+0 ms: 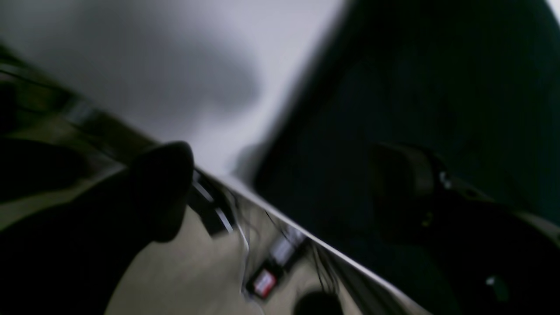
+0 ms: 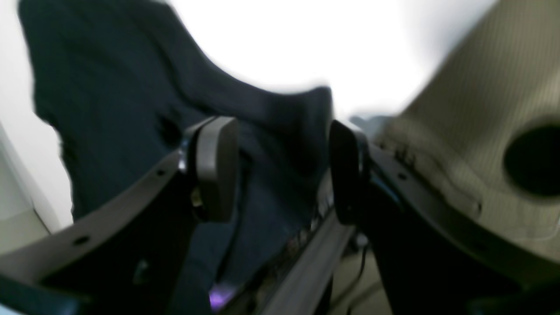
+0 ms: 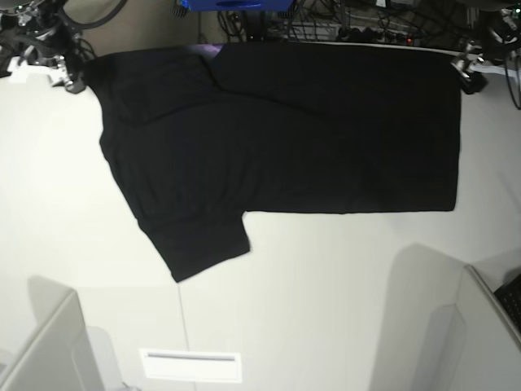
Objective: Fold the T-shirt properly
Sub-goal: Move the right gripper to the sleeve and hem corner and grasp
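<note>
Blurred right gripper, jaws apparently parted, over T-shirt.

Left gripper: we find it at the base view's far right corner, fingers spread wide, nothing between them.
Right gripper: at the far left corner, pads parted, gap unfilled.
</note>
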Motion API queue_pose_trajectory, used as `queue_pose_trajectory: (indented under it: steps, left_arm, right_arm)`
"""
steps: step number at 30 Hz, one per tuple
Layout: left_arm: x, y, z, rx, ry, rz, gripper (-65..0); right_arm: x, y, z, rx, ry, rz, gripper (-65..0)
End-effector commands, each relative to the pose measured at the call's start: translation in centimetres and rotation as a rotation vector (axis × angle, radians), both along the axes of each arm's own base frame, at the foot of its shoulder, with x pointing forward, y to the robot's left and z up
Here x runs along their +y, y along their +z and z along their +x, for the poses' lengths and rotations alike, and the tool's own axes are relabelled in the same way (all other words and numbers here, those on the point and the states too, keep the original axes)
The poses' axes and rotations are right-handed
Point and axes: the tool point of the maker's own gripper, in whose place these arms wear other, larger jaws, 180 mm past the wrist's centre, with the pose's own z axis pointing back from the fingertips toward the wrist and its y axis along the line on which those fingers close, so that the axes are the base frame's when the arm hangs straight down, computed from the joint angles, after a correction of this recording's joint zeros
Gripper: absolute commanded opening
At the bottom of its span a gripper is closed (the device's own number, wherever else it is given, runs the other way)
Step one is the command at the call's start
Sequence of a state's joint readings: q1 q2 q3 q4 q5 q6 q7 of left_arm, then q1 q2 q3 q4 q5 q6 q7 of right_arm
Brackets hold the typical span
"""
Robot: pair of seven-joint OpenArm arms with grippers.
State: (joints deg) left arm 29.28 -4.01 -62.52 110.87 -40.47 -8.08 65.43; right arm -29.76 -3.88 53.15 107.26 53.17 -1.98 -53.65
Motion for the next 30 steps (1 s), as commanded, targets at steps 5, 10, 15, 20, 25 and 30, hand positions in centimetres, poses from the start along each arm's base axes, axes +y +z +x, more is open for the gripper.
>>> queue_pose_trajectory:
  steps: [5, 10, 15, 20, 25, 30]
  left_arm:
    - [3.0, 3.4, 1.9, -0.064, -0.009, 0.108, -5.1]
    - [1.9, 3.4, 4.6, -0.090, -0.079, 0.098, -5.3]
    - [-0.8, 2.3, 7.0, -0.095, -0.176, 0.055, -17.1]
    - [-1.1, 2.8, 8.6, -0.135, -0.185, 0.053, -27.5]
    - [-0.9, 3.3, 9.0, -0.136, -0.200, 0.068, -27.5]
    - [-0.2, 3.7, 8.8, -0.128, -0.202, 0.089, -27.5]
  right_arm:
    - [-2.4, 3.0, 7.2, -0.112, 0.102, -0.129, -32.4]
    - [2.9, 5.7, 15.9, -0.232, 0.320, -0.100, -32.9]
    - [7.3, 7.8, 24.5, -0.275, 0.433, -0.132, -32.1]
    - [8.9, 5.1, 31.8, -0.145, 0.492, -0.173, -21.5]
    - [8.5, 2.1, 36.1, -0.102, 0.526, -0.208, -18.9]
    - [8.4, -1.0, 37.5, -0.030, 0.606, -0.316, -18.8]
